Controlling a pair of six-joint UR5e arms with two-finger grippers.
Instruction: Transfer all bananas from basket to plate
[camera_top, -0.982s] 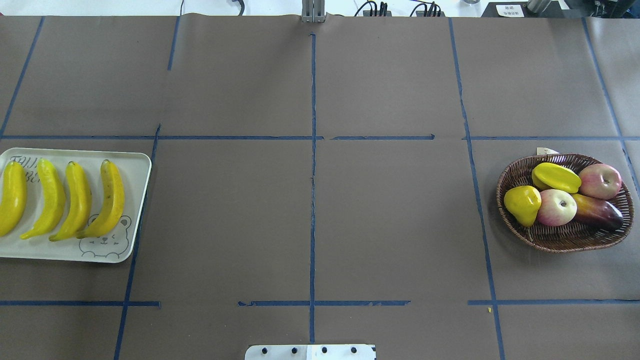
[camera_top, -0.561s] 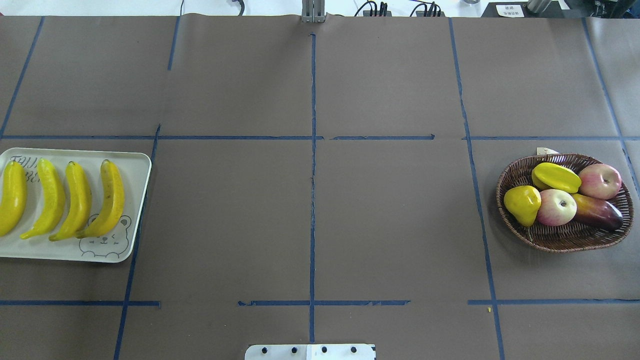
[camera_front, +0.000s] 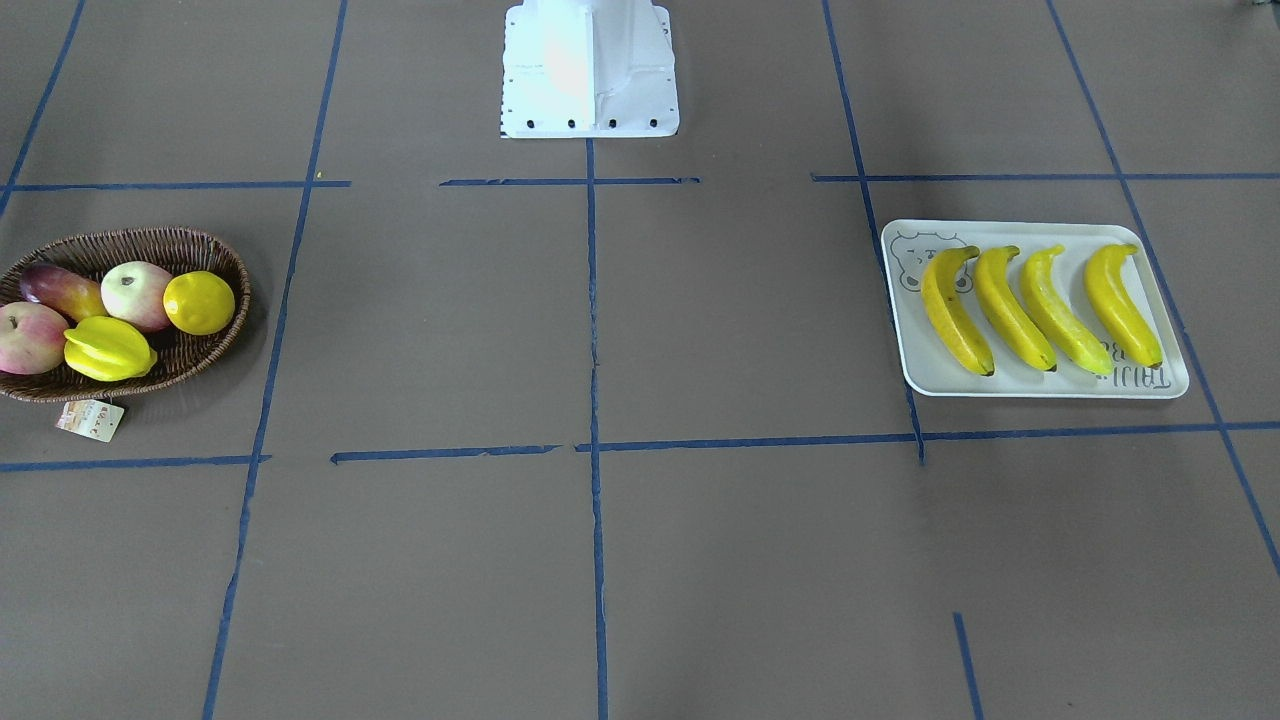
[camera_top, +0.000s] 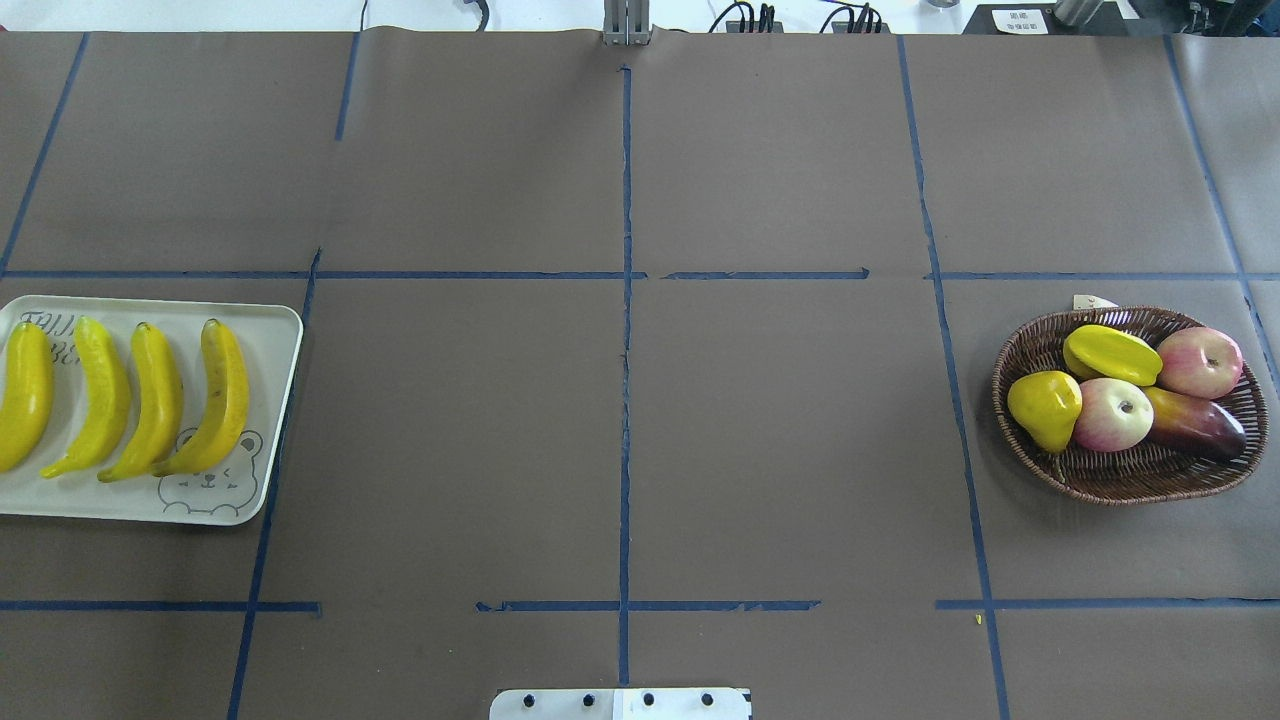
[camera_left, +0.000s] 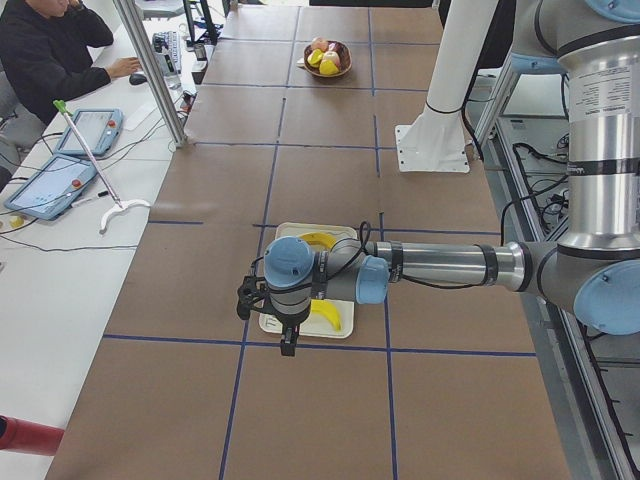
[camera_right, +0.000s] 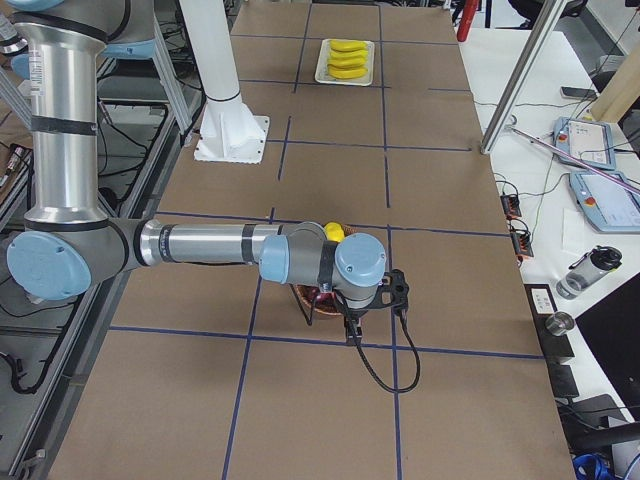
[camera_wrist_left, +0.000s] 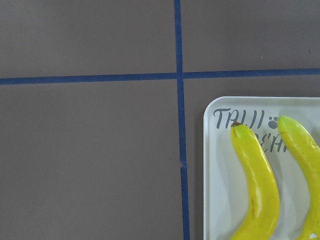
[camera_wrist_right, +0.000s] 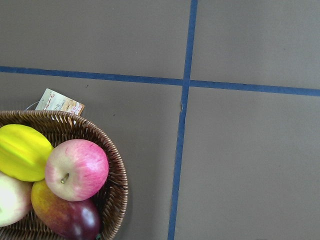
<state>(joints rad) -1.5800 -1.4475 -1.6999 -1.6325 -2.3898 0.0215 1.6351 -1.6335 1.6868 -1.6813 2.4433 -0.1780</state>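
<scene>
All four bananas (camera_top: 222, 395) lie side by side on the plate (camera_top: 275, 340), at the worktop's (camera_top: 640, 440) end on my left. The basket (camera_top: 1120, 490), well apart at the other end, holds only a starfruit (camera_top: 1112, 354), two apples (camera_top: 1113, 414), a yellow pear-shaped fruit (camera_top: 1045, 408) and a dark reddish fruit (camera_top: 1195, 423). I see no banana in it, so I judge the transfer done, with nothing left to carry.

My left fingers (camera_left: 288, 347) hang above the plate and my right fingers (camera_right: 352, 330) above the basket. Only the side views show them, so I cannot tell whether either pair is spread or pressed together.

Against the overhead view a second ago, nothing has shifted: bananas, plate and basket sit exactly as they did.
</scene>
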